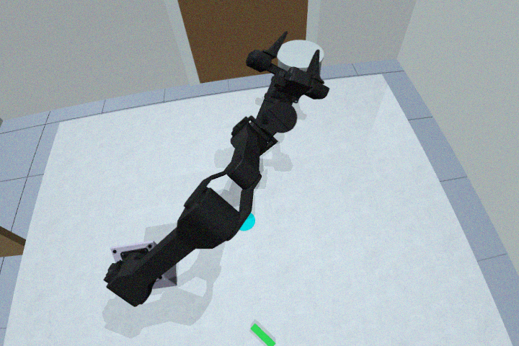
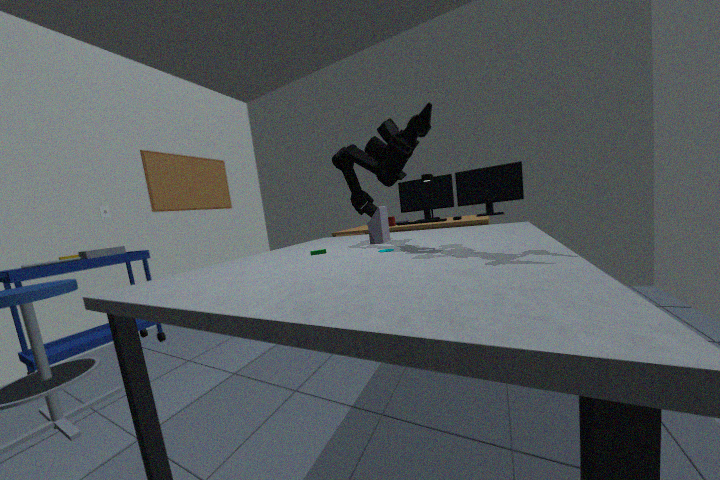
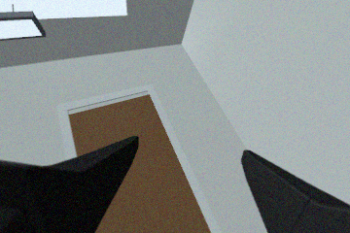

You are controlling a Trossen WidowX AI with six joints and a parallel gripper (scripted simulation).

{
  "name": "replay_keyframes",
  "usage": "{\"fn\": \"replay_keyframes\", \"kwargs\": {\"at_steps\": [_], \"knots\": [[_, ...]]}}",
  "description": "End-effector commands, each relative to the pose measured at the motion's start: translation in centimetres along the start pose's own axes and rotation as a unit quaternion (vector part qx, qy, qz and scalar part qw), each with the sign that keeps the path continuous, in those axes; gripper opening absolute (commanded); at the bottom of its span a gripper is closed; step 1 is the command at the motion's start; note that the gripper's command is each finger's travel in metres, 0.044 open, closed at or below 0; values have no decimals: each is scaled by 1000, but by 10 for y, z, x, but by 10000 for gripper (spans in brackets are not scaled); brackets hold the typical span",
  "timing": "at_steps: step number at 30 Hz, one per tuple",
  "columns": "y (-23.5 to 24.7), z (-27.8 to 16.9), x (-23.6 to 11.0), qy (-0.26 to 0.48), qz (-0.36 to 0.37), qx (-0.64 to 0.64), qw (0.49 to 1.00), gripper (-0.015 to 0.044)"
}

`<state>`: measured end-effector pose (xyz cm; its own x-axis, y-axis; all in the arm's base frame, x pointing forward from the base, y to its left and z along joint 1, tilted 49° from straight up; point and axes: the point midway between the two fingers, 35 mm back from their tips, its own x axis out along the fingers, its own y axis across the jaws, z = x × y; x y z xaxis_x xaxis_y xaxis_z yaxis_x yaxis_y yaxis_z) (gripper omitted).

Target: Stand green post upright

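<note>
Pincer (image 1: 298, 50) gapes wide, holding nothing, raised far from green post (image 1: 262, 334). Post lies flat on table (image 1: 349, 228), probably light and rigid; grab mid-length across its narrow sides.

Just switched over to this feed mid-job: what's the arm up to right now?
Nothing is being handled yet. The arm is reared up with its claw open, holding nothing and pointing up and away from the table, toward a brown door in the wrist view. The green post lies flat near the table's edge, untouched. The cyan circle sits near the arm's base, partly hidden under the arm in the top view.
</note>
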<state>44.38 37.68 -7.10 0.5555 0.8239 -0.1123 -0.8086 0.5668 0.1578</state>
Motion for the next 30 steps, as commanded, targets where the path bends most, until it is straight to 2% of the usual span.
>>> {"fn": "replay_keyframes", "kwargs": {"at_steps": [1, 6, 7, 18, 30], "knots": [[-1, 1, 0, 1, -3, 2, 1000, 374], [-39, 16, -6, 38, -74, 50, 995, 242], [-48, 19, -8, 46, -91, 60, 993, 232], [-129, 53, -63, 124, -276, 166, 938, 232], [-182, 88, -170, 187, -469, 248, 827, 232]]}}
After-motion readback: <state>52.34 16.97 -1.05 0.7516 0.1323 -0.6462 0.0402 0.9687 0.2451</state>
